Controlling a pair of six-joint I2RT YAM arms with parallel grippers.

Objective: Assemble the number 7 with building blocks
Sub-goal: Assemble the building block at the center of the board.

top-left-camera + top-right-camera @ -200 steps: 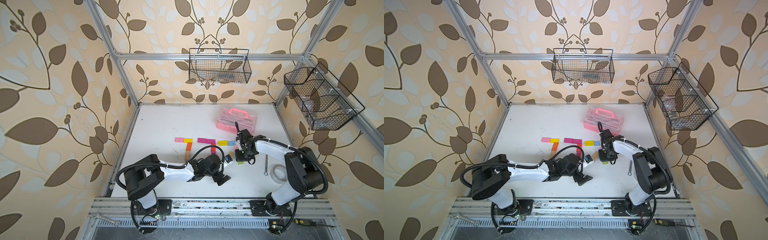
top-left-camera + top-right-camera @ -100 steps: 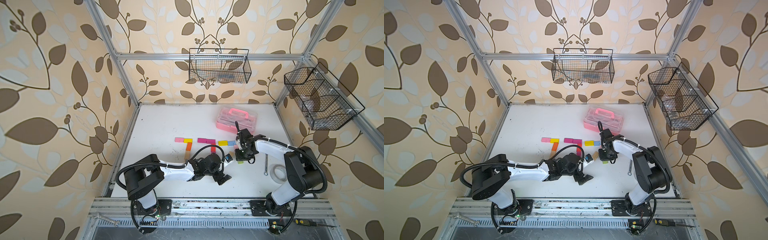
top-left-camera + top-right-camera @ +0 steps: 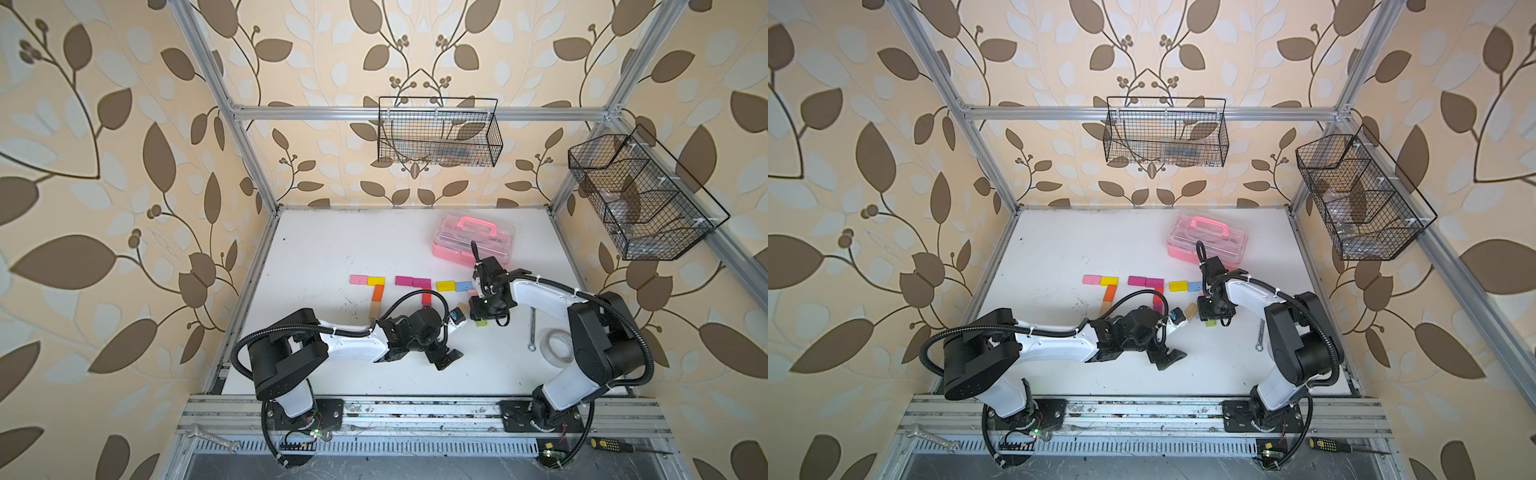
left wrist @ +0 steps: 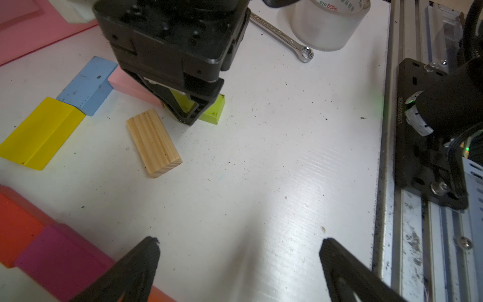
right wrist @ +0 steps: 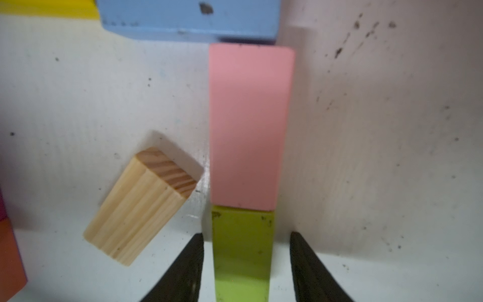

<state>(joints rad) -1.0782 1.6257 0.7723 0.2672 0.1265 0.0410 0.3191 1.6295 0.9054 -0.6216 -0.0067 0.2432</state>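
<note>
Now lime blk (image 5: 241,251) abuts pink blk (image 5: 251,125); R gripper (image 5: 246,233), L gripper (image 4: 239,239) both spread.

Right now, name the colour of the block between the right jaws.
Lime green block, clearest in right wrist view.

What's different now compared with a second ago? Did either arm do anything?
The right hand opened, letting go of the lime-green rectangular block, which lies end to end with the pale pink rectangular block. Nothing else moved: the left hand stays wide open and empty, and the plain striped wooden block lies where it was.
</note>
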